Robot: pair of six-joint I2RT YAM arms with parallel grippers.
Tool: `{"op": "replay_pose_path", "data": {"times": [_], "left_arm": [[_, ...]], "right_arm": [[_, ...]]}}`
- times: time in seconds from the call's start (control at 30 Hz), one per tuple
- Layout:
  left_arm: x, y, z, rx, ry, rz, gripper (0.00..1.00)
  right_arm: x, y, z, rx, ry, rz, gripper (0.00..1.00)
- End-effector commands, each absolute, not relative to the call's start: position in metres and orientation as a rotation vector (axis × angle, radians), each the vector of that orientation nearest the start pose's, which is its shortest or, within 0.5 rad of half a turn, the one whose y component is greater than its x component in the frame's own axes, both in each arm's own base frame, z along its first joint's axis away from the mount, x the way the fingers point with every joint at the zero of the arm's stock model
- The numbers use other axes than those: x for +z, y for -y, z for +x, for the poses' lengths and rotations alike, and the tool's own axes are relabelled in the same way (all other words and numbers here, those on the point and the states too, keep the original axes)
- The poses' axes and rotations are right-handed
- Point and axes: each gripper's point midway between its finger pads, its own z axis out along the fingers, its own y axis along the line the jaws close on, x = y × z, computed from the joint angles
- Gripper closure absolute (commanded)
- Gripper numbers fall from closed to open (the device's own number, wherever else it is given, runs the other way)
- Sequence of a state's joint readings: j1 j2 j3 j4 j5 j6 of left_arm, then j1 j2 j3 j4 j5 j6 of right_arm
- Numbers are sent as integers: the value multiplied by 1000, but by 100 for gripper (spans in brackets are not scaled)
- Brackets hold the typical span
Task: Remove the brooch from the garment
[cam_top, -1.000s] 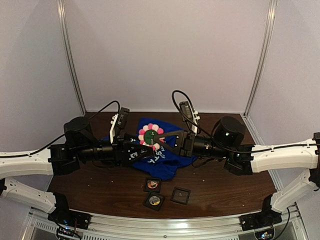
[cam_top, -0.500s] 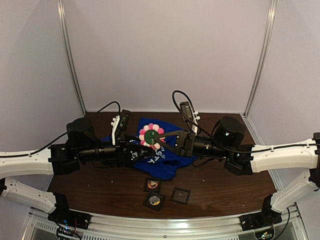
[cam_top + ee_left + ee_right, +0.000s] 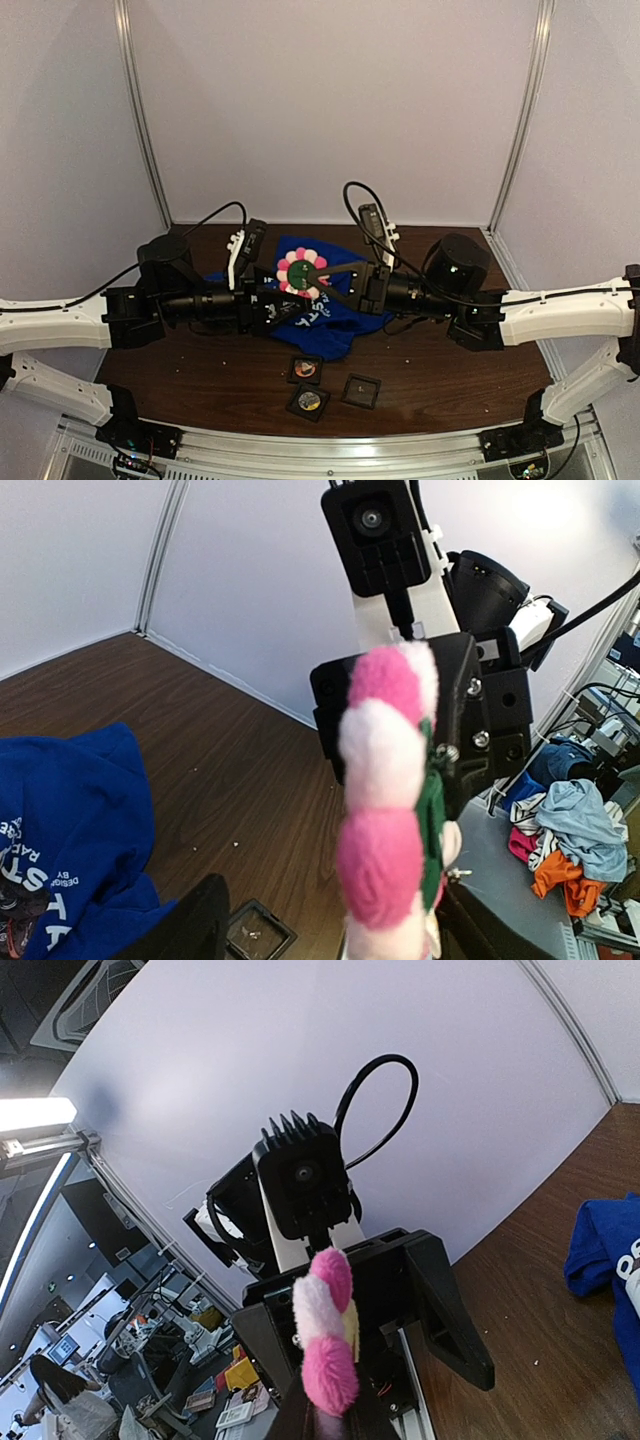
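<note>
The brooch (image 3: 301, 272) is a plush flower with pink and white petals and a green centre, held up above the garment (image 3: 335, 318), a royal-blue T-shirt crumpled on the table. My right gripper (image 3: 318, 275) is shut on the brooch's edge; its wrist view shows the petals (image 3: 328, 1345) rising from between its fingers. My left gripper (image 3: 287, 298) faces it from the left, open. In the left wrist view the brooch (image 3: 385, 800) stands edge-on between the jaws, with a wide gap to the left finger (image 3: 190, 925). The garment (image 3: 70, 820) lies below.
Three small black square boxes (image 3: 305, 371) (image 3: 309, 401) (image 3: 361, 390) sit on the brown table in front of the shirt. Metal frame posts (image 3: 140, 120) stand at the back corners. Both wrist cameras and cables crowd the middle.
My left arm has edged right, closer around the brooch, and its jaws narrowed briefly, then widened again. The right gripper and the brooch have stayed put.
</note>
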State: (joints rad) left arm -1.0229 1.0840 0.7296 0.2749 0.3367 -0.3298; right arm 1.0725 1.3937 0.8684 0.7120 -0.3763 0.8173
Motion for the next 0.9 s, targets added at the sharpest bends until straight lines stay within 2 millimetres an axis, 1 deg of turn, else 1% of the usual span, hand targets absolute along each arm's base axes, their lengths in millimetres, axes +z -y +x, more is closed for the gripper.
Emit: {"op": "replay_pose_path", "data": {"times": [0.0,0.17,0.4,0.53,0.67,0.87], "left_arm": [[327,359,144,-1346,-1480,873,29],[332,359,147,-1361,-1476,834,29],[330,359,154,-1347,-1503,789,40],[331,357,157,-1331,-1509,771,45],[330,353,161,-1306,-1515,742,48],[332,353,160,-1312,-1517,744,50]], "right_arm": [[342,-422,156,1783,-1564,-582,100],[342,-421,156,1786,-1561,-583,100],[341,-420,156,1783,-1565,-580,100],[341,-420,156,1782,-1567,-579,100],[340,-420,156,1779,-1571,-575,100],[339,-420,156,1781,-1572,-575,100]]}}
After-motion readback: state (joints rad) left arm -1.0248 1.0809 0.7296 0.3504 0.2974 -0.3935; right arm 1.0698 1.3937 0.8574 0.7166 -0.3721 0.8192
